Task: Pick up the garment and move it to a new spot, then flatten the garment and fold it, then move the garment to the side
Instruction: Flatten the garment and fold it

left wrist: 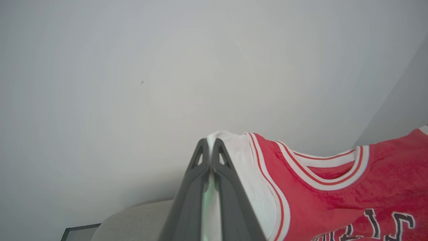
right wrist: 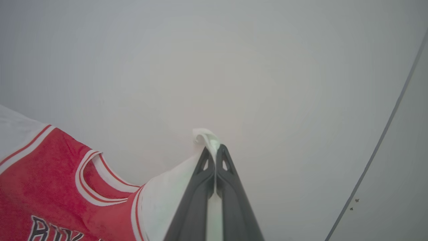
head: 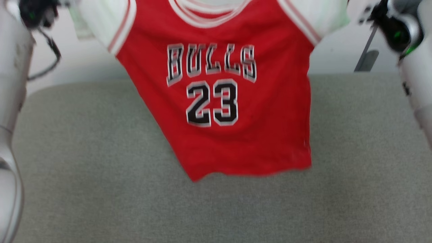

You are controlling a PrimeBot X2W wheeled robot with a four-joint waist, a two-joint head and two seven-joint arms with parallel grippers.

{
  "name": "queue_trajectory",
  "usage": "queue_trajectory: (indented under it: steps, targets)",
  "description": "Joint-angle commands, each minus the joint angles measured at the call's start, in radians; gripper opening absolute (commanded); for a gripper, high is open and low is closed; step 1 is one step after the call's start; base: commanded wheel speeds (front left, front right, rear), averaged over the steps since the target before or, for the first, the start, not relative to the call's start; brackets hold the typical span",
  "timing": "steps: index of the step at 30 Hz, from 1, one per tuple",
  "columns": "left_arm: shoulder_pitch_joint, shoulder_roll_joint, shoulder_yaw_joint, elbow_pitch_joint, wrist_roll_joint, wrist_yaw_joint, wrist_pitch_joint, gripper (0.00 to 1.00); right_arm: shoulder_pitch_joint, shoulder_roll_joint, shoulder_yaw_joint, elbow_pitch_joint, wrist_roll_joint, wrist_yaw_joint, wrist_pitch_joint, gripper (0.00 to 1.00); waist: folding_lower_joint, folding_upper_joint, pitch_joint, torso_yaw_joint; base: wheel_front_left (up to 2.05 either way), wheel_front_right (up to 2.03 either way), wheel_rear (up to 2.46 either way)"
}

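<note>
Both the left pincer (left wrist: 210,147) and the right pincer (right wrist: 214,152) pinch shut on white sleeve edges of the red Bulls 23 jersey (head: 229,101), which hangs spread over the grey padded bench (head: 84,168); light and limp, it seems best held by these corners.

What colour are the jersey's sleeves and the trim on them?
The garment has white sleeves edged in red-and-white striped trim; clearest in the left wrist view.
</note>
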Motion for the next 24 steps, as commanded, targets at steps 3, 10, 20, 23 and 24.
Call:
queue_trajectory:
  steps: [3, 10, 20, 23, 24]
  targets:
    - [-0.056, -0.013, -0.002, 0.010, 0.014, 0.013, -0.032, 0.00, -0.066, 0.006, 0.020, 0.035, -0.035, -0.001, -0.075, 0.00, 0.0000, 0.0000, 0.124, -0.016, 0.00, 0.00, 0.00]
    - [-0.180, -0.035, -0.006, 0.009, 0.047, 0.034, -0.140, 0.00, -0.200, 0.009, 0.045, 0.107, -0.116, -0.001, -0.289, 0.00, 0.0000, 0.0000, 0.261, -0.019, 0.00, 0.00, 0.00]
    - [-0.348, -0.073, 0.022, -0.018, 0.073, 0.028, -0.502, 0.00, -0.287, -0.029, -0.061, -0.120, -0.453, -0.001, -0.406, 0.00, 0.0000, 0.0000, 0.415, 0.014, 0.00, 0.00, 0.00]
    - [-0.323, -0.082, 0.010, -0.005, 0.073, 0.010, -0.552, 0.00, -0.217, -0.015, -0.080, -0.206, -0.533, -0.001, -0.406, 0.00, 0.0000, 0.0000, 0.437, 0.026, 0.00, 0.00, 0.00]
    - [-0.317, -0.084, 0.010, -0.001, 0.066, 0.006, -0.559, 0.00, -0.208, -0.018, -0.077, -0.216, -0.553, -0.001, -0.406, 0.00, 0.0000, 0.0000, 0.440, 0.029, 0.00, 0.00, 0.00]
